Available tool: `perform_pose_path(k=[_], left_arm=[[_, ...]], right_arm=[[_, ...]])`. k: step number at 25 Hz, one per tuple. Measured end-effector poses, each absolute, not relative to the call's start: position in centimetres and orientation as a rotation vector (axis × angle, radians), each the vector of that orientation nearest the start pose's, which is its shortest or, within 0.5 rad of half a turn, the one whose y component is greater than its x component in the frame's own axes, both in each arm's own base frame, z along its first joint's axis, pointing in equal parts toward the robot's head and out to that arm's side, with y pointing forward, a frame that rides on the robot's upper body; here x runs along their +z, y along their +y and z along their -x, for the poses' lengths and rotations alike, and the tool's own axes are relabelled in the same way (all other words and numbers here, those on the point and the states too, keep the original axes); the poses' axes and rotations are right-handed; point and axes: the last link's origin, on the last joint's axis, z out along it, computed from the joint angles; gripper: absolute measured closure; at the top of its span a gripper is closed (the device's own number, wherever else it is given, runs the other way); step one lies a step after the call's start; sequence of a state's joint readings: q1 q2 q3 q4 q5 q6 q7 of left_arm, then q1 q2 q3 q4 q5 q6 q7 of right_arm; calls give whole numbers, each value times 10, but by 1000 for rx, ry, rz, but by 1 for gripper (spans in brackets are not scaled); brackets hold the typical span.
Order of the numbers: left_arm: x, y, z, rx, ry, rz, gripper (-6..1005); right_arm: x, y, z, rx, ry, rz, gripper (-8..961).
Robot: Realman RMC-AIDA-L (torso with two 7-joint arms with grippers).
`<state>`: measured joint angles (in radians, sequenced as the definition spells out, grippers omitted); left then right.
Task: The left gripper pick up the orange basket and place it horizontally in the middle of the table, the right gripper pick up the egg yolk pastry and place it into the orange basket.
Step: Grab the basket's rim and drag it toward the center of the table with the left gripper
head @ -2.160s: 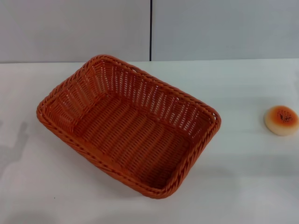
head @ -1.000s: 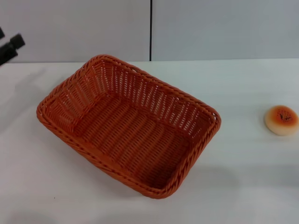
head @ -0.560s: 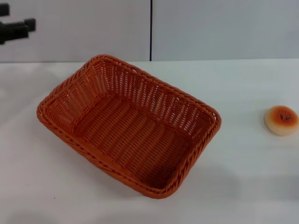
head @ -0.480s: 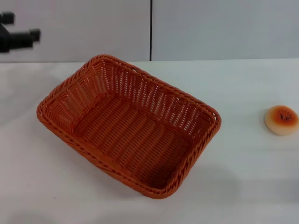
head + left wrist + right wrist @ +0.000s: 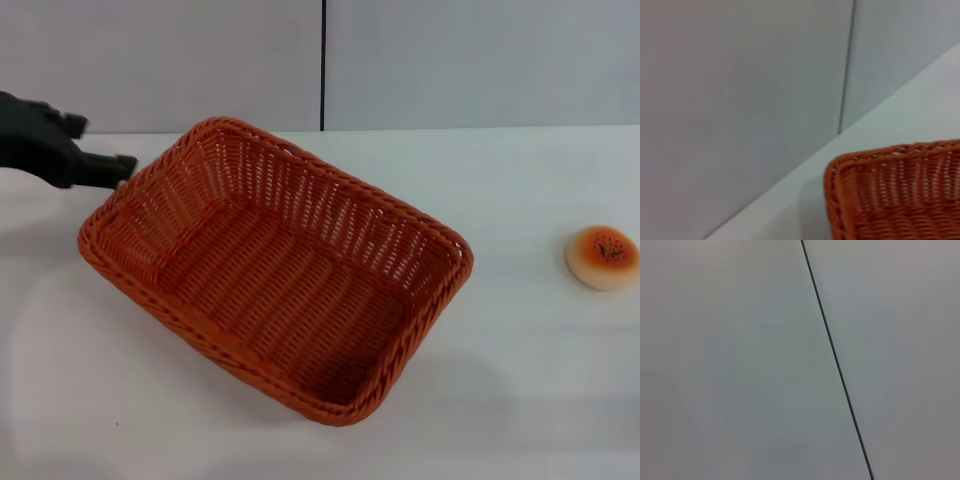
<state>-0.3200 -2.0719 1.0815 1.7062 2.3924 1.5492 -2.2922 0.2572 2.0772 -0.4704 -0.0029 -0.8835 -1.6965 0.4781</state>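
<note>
The orange basket (image 5: 280, 290) lies empty and askew on the white table (image 5: 540, 400), left of centre in the head view. My left gripper (image 5: 105, 143) hovers just outside the basket's far left corner, open, with one black fingertip close to the braided rim and nothing held. The left wrist view shows that basket corner (image 5: 900, 195) from close by. The egg yolk pastry (image 5: 602, 257) sits alone on the table far to the right, well apart from the basket. My right gripper is out of view, and its wrist view holds only wall.
A grey wall (image 5: 450, 60) with a dark vertical seam (image 5: 322, 65) rises behind the table's far edge. Bare tabletop stretches between the basket and the pastry and along the front.
My left gripper has come in from the upper left and dropped toward the basket's far left corner. The basket and the pastry have not moved.
</note>
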Motion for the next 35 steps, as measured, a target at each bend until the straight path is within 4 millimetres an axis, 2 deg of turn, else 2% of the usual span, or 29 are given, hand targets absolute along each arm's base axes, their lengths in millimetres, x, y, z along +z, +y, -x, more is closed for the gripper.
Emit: perform_pose_path(k=[7, 8, 12, 16, 26, 30, 35], left_arm=[[55, 338, 210, 82, -753, 2450, 250], [55, 338, 210, 82, -753, 2450, 250], [33, 346, 213, 70, -741, 2440, 249], [30, 349, 214, 64, -736, 2426, 249], [38, 356, 217, 19, -716, 2338, 249], [35, 358, 231, 91, -727, 2317, 250], [33, 357, 238, 130, -740, 2310, 252]], right_arm=[[50, 236, -353, 1084, 476, 1317, 403], [50, 236, -353, 1084, 476, 1317, 404], [50, 231, -353, 1090, 467, 1314, 404], [49, 229, -354, 1090, 472, 1312, 405], [49, 229, -355, 1084, 482, 1313, 408], [50, 228, -355, 1087, 476, 1312, 409], [50, 231, -354, 1090, 472, 1315, 410]])
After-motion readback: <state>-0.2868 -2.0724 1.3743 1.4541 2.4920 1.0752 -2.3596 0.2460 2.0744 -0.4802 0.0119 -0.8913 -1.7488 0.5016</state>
